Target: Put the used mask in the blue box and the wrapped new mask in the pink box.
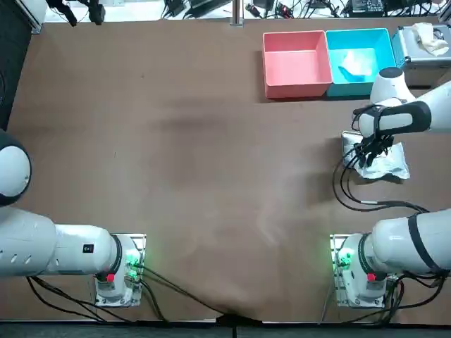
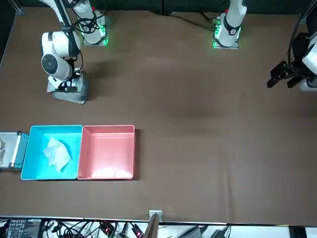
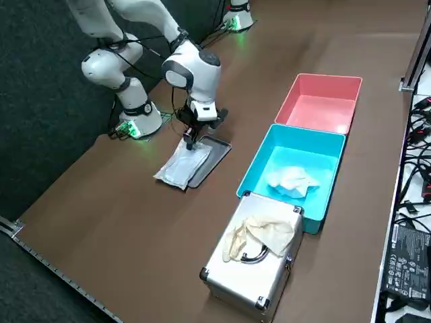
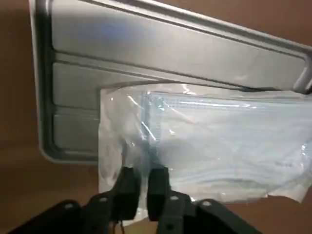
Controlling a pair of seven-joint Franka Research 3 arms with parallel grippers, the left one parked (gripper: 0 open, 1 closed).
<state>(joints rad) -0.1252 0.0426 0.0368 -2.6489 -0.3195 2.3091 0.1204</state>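
Running along the far right part of the worktop (image 1: pixel 176 176), the pink box (image 1: pixel 296 67) comes first and stands empty. Its right wall touches the blue box (image 1: pixel 380 49), where the used mask (image 1: pixel 356 65) lies crumpled on the floor. Just beside the blue box, at the worktop's right edge, sits a metal case (image 1: pixel 409 53) with a pale crumpled item (image 1: pixel 430 36) on its lid.

Nearer the robot, well apart from the boxes, a flat metal tray (image 4: pixel 146 48) rests on the worktop. The wrapped new mask (image 4: pixel 219 141) lies partly on it, and its clear wrapper spills over the tray's right edge onto the worktop. The right claw (image 4: pixel 145 173) is down at the wrapper's near edge. Its two fingers (image 4: pixel 129 187) are drawn almost together, with only a sliver between them, nipping the plastic there.
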